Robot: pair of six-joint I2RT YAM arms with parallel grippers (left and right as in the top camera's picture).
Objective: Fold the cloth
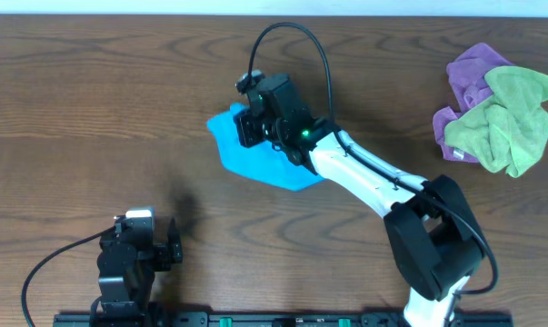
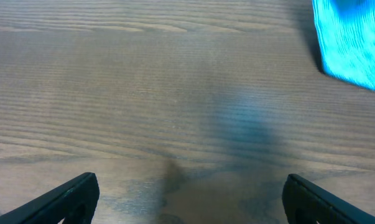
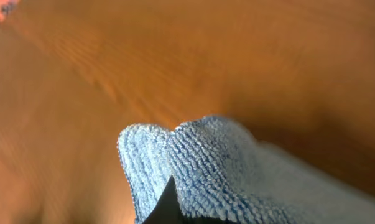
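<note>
Right end effector [image 1: 253, 125] pinching blue cloth [image 1: 255, 162]; left end effector [image 2: 187, 199] spread, apart.

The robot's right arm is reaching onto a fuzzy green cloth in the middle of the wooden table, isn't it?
Not quite: the fuzzy cloth under the right gripper is blue, not green, as the overhead view shows. It does lie in the middle. The green cloth sits crumpled off to the side beside a purple one.
</note>
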